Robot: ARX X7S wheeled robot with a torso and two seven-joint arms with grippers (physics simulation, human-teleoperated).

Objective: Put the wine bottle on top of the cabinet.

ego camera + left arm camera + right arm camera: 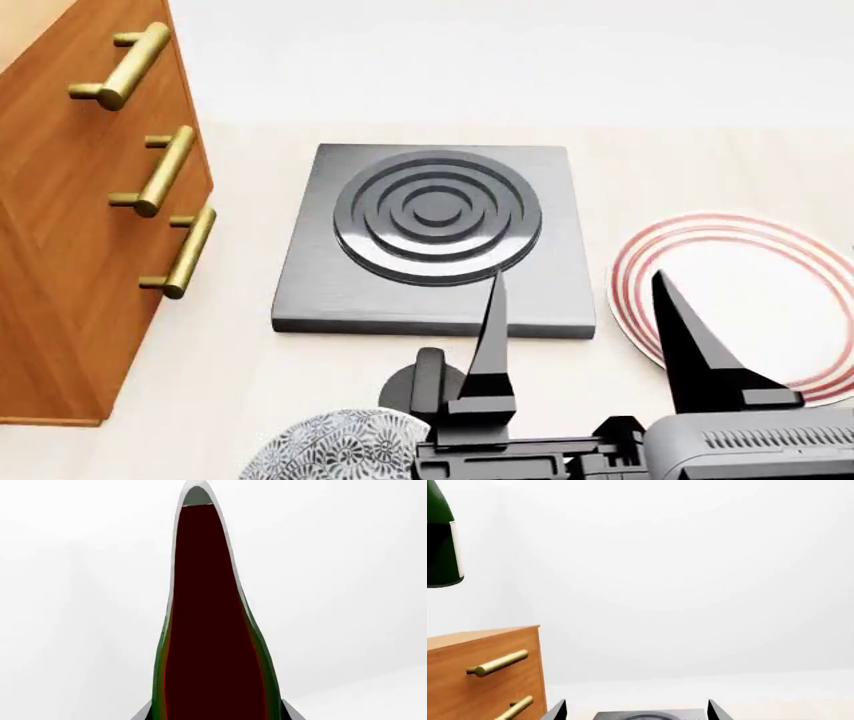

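Observation:
The wine bottle [213, 630], dark green glass, fills the left wrist view, neck pointing away. My left gripper [217, 715] is shut on its body; only the grey fingertips [143, 714] show beside it. In the right wrist view the bottle's lower body with its pale label [440, 540] hangs in the air, higher than the top of the reddish-brown cabinet [480, 680]. The cabinet with brass handles stands at the left of the head view [67, 250]; the bottle and left gripper are out of that view. My right gripper [577, 278] is open and empty over the counter; it also shows in the right wrist view [637, 707].
A dark grey square burner plate [434, 235] with raised rings lies on the pale counter. A white plate with red rings [747, 300] lies to its right. A grey patterned bowl [334, 450] sits at the near edge. A white wall stands behind.

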